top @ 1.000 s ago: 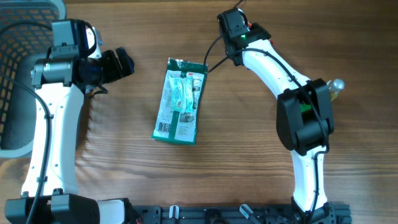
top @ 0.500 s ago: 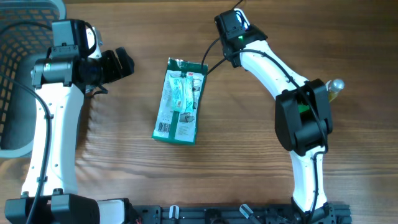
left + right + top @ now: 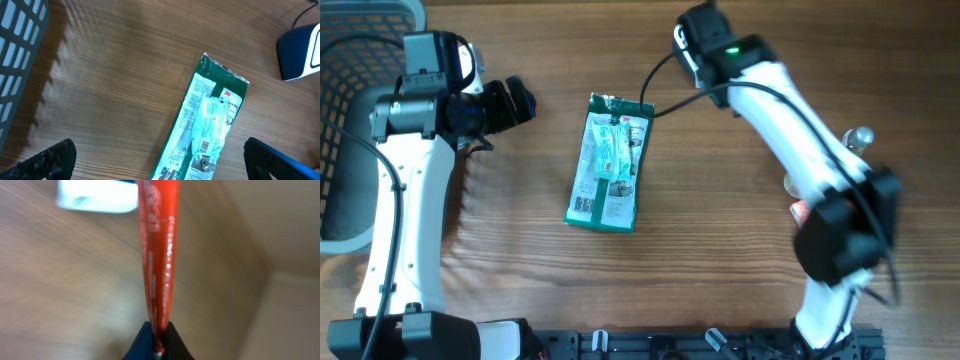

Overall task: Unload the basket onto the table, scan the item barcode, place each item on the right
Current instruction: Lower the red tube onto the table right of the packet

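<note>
Right hand (image 3: pixel 159 339), clenched on an orange strip (image 3: pixel 159 255), has been shifted slightly sideways; package (image 3: pixel 608 162) ahead of released left hand (image 3: pixel 513 103) is left untouched, scan judged pending.

Packet (image 3: pixel 609 162) lies flat on the table (image 3: pixel 720 250), about mid-scene, long side running near to far (tilted a bit). Basket (image 3: pixel 350 120) sits at the far left edge. Left gripper (image 3: pixel 515 103) is left of the packet's far end, apart from it. Right gripper (image 3: pixel 158 336) is off to the packet's far right with a thin strip (image 3: pixel 159 255) between its fingers. A cable (image 3: pixel 660 75) runs from by the packet's far right corner toward it.
</note>
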Available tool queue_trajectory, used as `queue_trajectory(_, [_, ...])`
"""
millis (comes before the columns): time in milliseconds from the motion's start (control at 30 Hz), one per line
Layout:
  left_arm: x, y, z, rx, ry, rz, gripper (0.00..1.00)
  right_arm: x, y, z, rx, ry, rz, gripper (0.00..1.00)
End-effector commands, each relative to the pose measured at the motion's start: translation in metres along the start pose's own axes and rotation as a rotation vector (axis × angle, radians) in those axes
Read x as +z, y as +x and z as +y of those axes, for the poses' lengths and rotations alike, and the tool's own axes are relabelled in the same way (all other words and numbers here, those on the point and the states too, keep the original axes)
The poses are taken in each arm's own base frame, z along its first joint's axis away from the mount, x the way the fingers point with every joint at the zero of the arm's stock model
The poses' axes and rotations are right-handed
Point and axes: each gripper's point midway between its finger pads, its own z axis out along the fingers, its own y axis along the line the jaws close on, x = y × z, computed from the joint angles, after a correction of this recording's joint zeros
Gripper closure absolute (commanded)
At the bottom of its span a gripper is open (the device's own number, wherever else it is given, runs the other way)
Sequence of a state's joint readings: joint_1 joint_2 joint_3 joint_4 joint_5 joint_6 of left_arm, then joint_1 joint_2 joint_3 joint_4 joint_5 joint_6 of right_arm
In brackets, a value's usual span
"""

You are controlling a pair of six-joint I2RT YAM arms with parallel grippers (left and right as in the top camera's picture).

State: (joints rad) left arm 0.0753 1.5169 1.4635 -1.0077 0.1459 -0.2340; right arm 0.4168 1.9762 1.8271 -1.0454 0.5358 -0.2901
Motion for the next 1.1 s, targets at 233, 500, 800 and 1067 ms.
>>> queue_trajectory(233, [-0.003,-0.004,0.003,0.0,-0.01,-0.015,0.0,-0.074,0.111,0.077,0.331,-0.578,0.385,0.96])
queue_trajectory(500, [-0.003,-0.004,0.003,0.0,-0.01,-0.015,0.0,-0.021,0.143,0.122,0.415,-0.569,0.492,0.96])
queue_trajectory(800, [-0.003,-0.004,0.003,0.0,-0.009,-0.015,0.0,0.027,0.162,0.156,0.474,-0.551,0.463,0.93])
queue_trajectory(1067, [-0.003,-0.004,0.003,0.0,-0.009,-0.015,0.0,0.033,0.166,0.156,0.472,-0.524,0.463,0.71])
